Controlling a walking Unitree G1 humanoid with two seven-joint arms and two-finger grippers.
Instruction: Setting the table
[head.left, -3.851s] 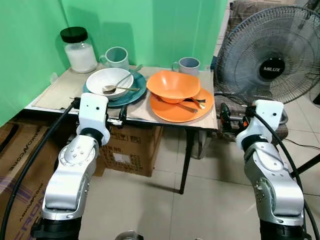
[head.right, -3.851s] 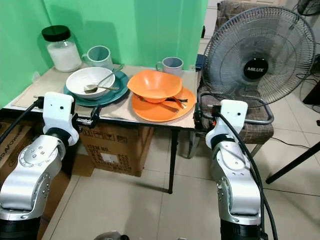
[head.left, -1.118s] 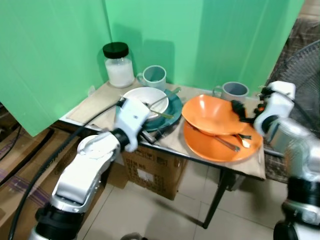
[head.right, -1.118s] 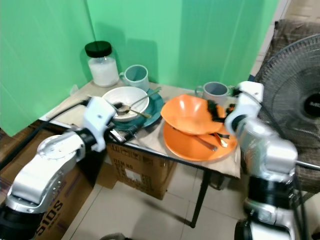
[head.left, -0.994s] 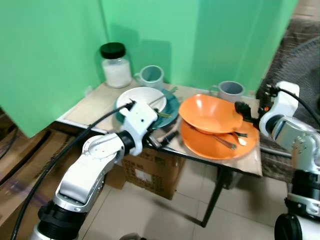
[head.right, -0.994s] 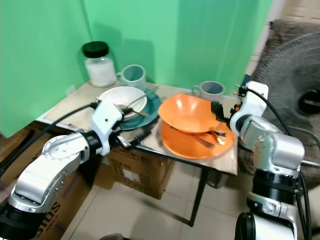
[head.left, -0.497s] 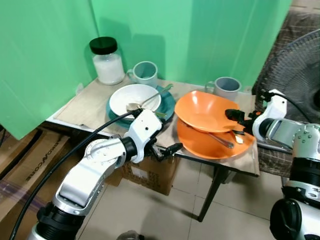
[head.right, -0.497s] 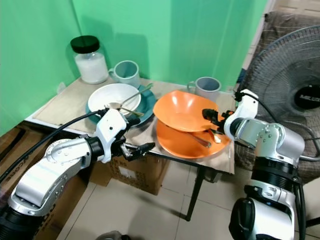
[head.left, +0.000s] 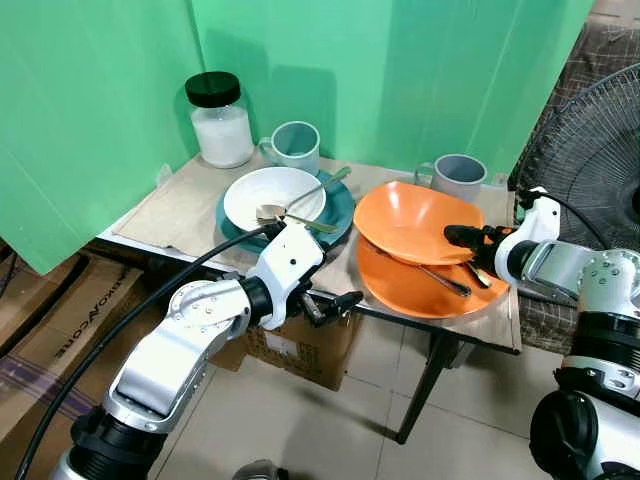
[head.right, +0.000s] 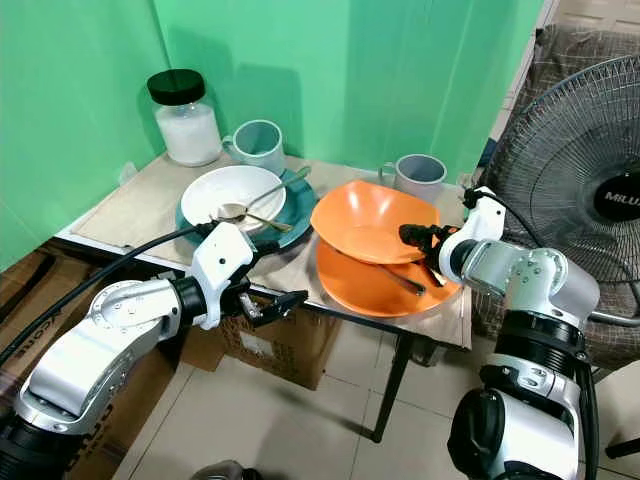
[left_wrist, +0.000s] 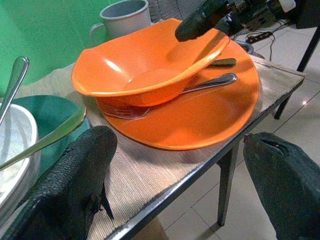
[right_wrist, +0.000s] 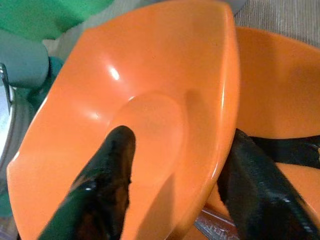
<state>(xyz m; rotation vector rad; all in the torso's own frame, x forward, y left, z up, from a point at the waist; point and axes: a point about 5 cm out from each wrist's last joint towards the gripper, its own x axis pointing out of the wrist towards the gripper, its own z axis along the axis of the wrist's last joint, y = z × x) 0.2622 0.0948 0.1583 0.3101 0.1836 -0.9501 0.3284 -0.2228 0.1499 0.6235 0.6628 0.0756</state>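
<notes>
An orange bowl (head.left: 410, 220) sits tilted on an orange plate (head.left: 400, 287), with a fork and a spoon (head.left: 445, 282) under it. My right gripper (head.left: 462, 236) is open at the bowl's right rim. In the right wrist view one finger (right_wrist: 107, 190) lies inside the bowl and the other (right_wrist: 250, 190) outside it, above the plate. My left gripper (head.left: 330, 305) is open just in front of the table's near edge, pointing toward the orange plate (left_wrist: 200, 110). To the left, a white bowl (head.left: 272, 192) with a spoon stands on a teal plate (head.left: 335, 205).
Two grey-blue mugs (head.left: 296, 146) (head.left: 460, 176) and a black-lidded jar (head.left: 220, 120) stand at the back of the small table (head.left: 170, 205). A floor fan (head.left: 590, 140) is close on the right. A cardboard box (head.left: 290, 345) sits under the table. A green backdrop hangs behind.
The camera has come closer and turned. My right gripper has moved in to the orange bowl's right rim. My left gripper has swung out in front of the table's edge.
</notes>
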